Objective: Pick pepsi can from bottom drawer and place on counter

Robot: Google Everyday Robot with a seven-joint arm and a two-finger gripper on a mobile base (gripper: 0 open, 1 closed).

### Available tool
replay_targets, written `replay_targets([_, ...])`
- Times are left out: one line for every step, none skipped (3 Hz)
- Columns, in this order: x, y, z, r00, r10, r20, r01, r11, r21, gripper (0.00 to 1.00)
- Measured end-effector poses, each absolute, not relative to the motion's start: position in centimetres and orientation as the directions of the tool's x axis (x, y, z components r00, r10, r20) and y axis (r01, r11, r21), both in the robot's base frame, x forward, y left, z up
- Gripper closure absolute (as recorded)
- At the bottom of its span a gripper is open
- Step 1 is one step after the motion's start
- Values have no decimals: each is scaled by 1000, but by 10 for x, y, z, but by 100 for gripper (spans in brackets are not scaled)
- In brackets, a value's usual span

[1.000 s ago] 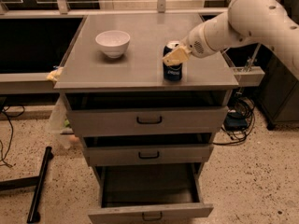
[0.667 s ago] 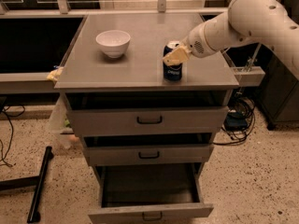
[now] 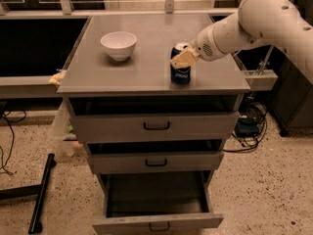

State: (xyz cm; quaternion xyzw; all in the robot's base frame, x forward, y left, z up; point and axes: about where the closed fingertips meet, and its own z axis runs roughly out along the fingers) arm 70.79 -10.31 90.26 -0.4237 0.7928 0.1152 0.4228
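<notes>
The pepsi can (image 3: 180,74) stands upright on the counter (image 3: 146,58), right of centre near the front edge. My gripper (image 3: 182,58) reaches in from the right on the white arm and sits against the can's upper part, covering some of its silver top. The bottom drawer (image 3: 156,222) is pulled out at the foot of the cabinet, and its dark interior shows nothing inside.
A white bowl (image 3: 118,44) stands on the counter's left half. The two upper drawers (image 3: 156,126) are slightly ajar. A yellow object (image 3: 57,77) lies at the counter's left edge. A black stand leg (image 3: 41,192) lies on the floor at left; cables (image 3: 249,126) lie at right.
</notes>
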Motion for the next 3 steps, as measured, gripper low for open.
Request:
replay_targets([708, -103, 903, -283, -574, -768, -769, 614, -176, 14])
replay_targets([708, -103, 902, -283, -574, -768, -770, 614, -175, 0])
replay_targets([708, -103, 902, -283, -574, -768, -770, 614, -175, 0])
